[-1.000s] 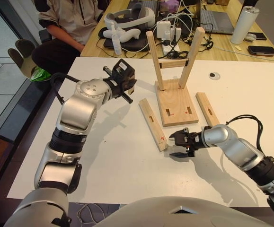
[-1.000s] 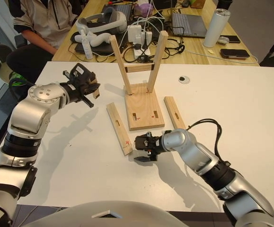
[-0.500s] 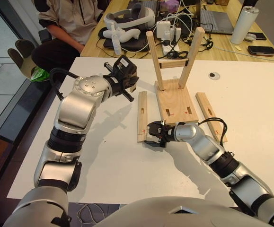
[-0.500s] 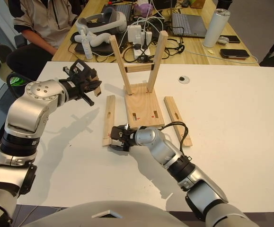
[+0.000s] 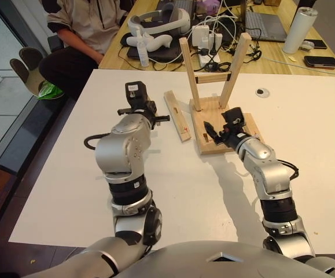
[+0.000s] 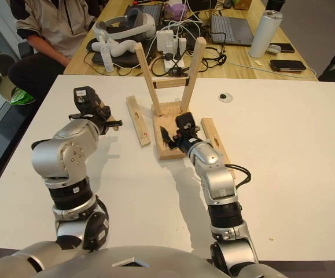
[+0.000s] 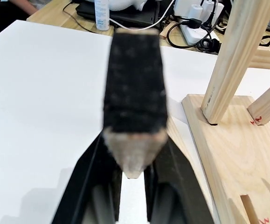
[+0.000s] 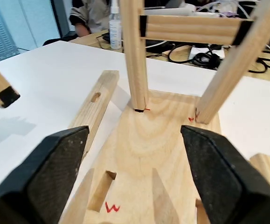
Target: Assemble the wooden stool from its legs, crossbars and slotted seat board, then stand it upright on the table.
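Observation:
The slotted seat board lies flat on the white table, with two legs standing in its far slots and a crossbar between them. One loose leg lies just left of the board. Another loose leg lies along its right side. My right gripper hovers open over the board's near half, its black fingers spread wide. Left of the loose leg, my left gripper is shut on a short black-tipped crossbar, held above the table.
Behind the white table stands a wooden desk with a headset, a spray bottle, cables, a laptop and a steel tumbler. A small round cap sits on the table right of the stool. A person sits at the back left.
The right gripper swept the left loose leg from the board's front-left up beside the standing legs, then moved over the seat board. The left arm folded in, still holding its crossbar.

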### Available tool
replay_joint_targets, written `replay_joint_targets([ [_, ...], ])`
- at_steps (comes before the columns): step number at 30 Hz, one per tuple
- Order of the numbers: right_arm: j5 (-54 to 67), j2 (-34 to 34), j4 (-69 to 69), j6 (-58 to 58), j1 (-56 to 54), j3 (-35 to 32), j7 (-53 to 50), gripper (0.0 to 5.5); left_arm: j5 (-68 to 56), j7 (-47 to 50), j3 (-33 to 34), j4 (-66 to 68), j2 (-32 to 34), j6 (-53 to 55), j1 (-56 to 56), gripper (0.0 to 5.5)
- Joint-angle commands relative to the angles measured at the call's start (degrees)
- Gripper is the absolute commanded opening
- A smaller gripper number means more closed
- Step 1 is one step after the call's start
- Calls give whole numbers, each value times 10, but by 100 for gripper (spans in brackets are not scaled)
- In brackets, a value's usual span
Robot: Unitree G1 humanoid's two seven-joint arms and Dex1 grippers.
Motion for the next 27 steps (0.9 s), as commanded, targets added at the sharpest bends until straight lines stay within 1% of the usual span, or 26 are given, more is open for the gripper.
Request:
replay_joint_targets([
  [1,20,1,-21,35,7,-7,-4,366,10,22,12,27,-6,-44,-10,40],
  [3,22,-3,-25,43,8,-1,-3,366,4,32,24,75,-15,-102,-34,40],
  [7,26,-8,-20,46,-6,11,1,366,-34,56,65,216,-51,-247,-91,40],
  [11,31,-15,-10,45,-25,12,4,366,-51,62,62,372,-40,-387,-118,40],
  [14,33,-20,-8,47,-31,11,6,366,-75,63,72,478,-37,-465,-142,40],
  [18,36,-27,-13,51,-26,13,7,366,-118,45,78,562,-37,-562,-203,40],
  [20,36,-29,-13,51,-25,15,7,366,-131,32,71,583,-39,-592,-219,40],
  [23,35,-32,-11,52,-27,16,6,366,-142,12,48,599,-47,-602,-213,40],
  [27,36,-39,-6,53,-33,10,7,366,-140,31,31,617,-47,-595,-184,40],
])
